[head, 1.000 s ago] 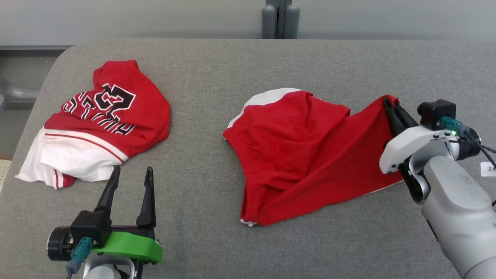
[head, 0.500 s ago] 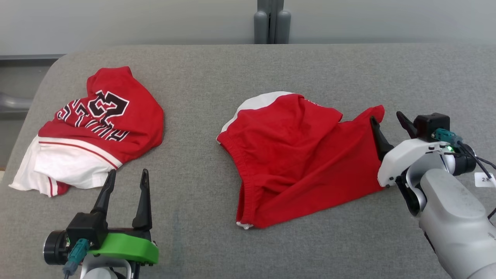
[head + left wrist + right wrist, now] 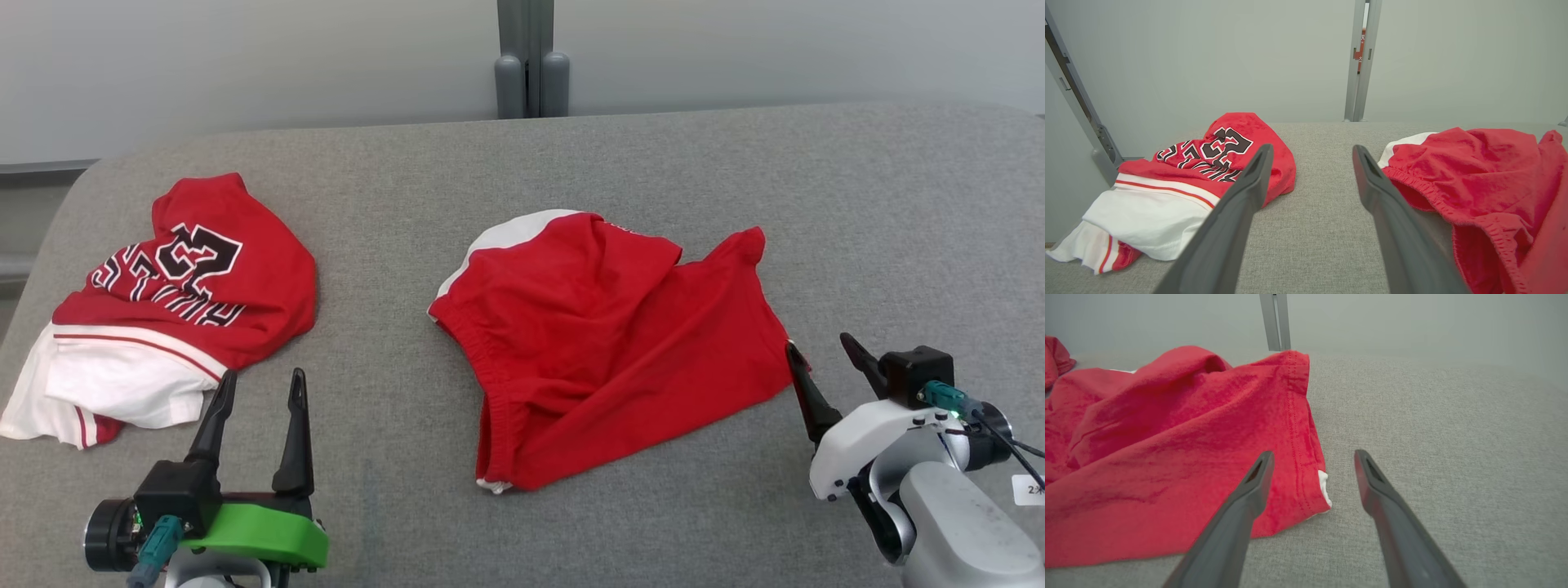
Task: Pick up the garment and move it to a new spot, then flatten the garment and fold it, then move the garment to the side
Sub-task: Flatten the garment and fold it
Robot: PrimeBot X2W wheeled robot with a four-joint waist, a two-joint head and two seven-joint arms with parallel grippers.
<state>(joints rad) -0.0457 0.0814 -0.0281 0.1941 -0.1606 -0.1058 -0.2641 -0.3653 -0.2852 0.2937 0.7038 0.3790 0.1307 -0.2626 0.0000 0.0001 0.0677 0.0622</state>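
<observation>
The garment, a pair of red shorts [image 3: 604, 343] with a white side panel, lies crumpled and partly spread in the middle of the grey padded table [image 3: 571, 163]. My right gripper [image 3: 818, 343] is open just off the shorts' right hem, its left finger close by the edge and nothing between the fingers. In the right wrist view the shorts [image 3: 1167, 449] lie to the left of that gripper [image 3: 1313, 454], the hem corner reaching in between the fingers. My left gripper [image 3: 263, 376] stands open at the lower left, apart from the shorts [image 3: 1474, 175]; its wrist view shows its fingers [image 3: 1311, 149] spread over bare table.
A red and white jersey [image 3: 180, 286] with black lettering lies bunched at the table's left end, just beyond my left gripper; it also shows as the jersey [image 3: 1208, 163] in the left wrist view. A grey post [image 3: 531, 61] stands behind the table's far edge.
My right gripper has opened and let go of the shorts' right corner, then drawn back toward me. The corner now lies on the table. The head camera has also shifted.
</observation>
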